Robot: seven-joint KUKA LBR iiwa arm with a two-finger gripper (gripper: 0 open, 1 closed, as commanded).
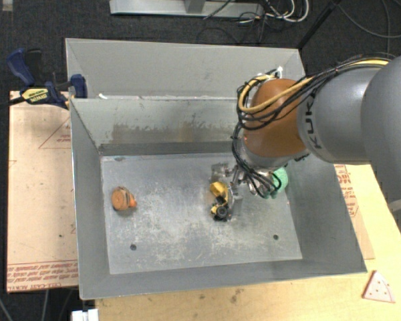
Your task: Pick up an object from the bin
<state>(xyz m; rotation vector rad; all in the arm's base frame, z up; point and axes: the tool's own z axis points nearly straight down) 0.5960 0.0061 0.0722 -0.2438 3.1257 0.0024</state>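
Yellow-and-black small toy at mid-bin, we note, lies just under gripper; gripper's opening: we cannot tell.

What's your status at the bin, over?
Gripper low at centre of bin, by small yellow-and-black thing. Beside wrist, green thing; orange lump far left. Nothing blocking.

I see a small rounded orange lump lying alone, well off from the gripper toward the view's left, and a green thing close on its other side, partly hidden
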